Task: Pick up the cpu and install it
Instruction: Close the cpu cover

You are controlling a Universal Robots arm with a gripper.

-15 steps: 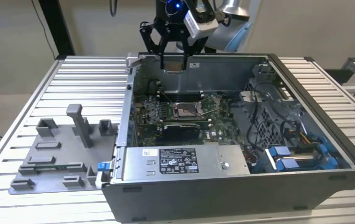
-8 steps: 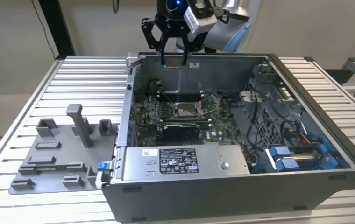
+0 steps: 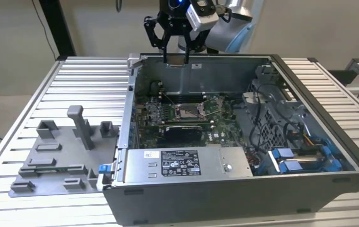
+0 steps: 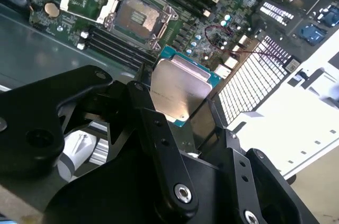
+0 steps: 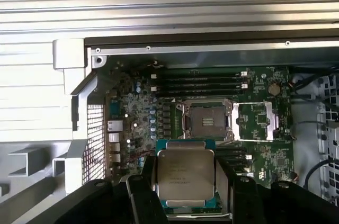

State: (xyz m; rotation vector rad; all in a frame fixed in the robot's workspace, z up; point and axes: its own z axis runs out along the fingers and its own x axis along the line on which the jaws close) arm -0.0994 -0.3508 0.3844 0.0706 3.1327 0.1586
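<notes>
My gripper hangs just inside the back wall of the open computer case, shut on the cpu. In both wrist views the cpu is a square chip with a silver-grey metal top on a green rim, clamped at two opposite edges between the black fingers. The open cpu socket lies on the green motherboard in the middle of the case, below and forward of the chip. The socket has its metal frame folded open and its contact field bare.
A grey fixture plate with upright blocks lies on the slatted table at the exterior view's left of the case. Inside the case, a power supply fills the front and blue drive caddies with cables sit at the right. Memory slots flank the socket.
</notes>
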